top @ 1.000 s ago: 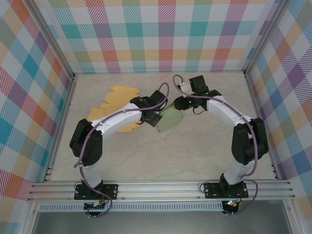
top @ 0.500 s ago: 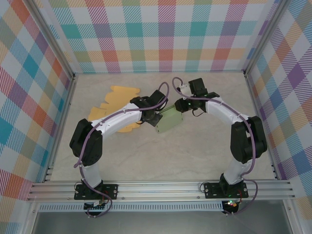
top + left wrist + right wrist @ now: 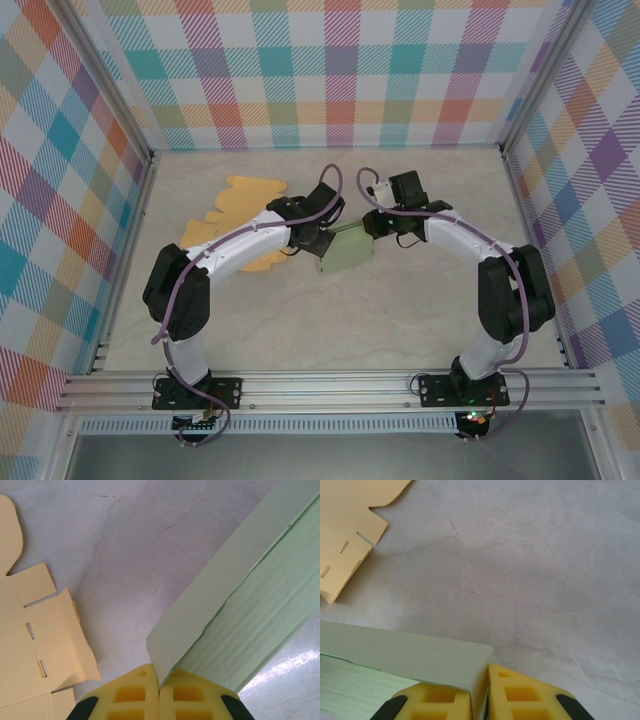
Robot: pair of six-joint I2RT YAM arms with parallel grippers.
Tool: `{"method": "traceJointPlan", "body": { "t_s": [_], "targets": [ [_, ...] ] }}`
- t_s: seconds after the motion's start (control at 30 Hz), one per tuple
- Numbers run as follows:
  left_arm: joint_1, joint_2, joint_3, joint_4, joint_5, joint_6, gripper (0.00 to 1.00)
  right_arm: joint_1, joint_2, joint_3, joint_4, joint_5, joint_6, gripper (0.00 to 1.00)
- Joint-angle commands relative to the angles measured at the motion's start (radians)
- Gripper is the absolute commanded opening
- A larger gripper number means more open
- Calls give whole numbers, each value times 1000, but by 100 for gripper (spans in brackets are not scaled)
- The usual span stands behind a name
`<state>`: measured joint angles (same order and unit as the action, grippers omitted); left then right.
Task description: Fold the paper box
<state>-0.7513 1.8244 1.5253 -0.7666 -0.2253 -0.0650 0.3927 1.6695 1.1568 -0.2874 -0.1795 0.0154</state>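
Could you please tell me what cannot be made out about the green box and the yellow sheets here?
Green box, top view: the end toward the left arm is hidden by its wrist; folds too small to read.
Same box, wrist views: cut off by the frame edges and the yellow fingers.
Yellow sheets, top view: partly under the left arm.

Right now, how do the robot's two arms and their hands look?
The left arm and the right arm have white links and black joints; a purple cable runs along each. The left hand and the right hand end in yellow pads with rectangular hollows.
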Motion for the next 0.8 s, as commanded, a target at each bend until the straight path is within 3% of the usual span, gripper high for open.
{"method": "traceJointPlan", "body": {
  "t_s": [0.0,0.47,0.77],
  "targets": [
    [-11,-32,64,20,41,-46,2,23,-21,-23,19,1,12,15],
    [-4,7,154,-39,88,-113,5,51,-64,-55,12,50,60,15],
    [60,28,161,-26,223,-236,6,98,-79,-29,-75,150,103,15]
  ]
}}
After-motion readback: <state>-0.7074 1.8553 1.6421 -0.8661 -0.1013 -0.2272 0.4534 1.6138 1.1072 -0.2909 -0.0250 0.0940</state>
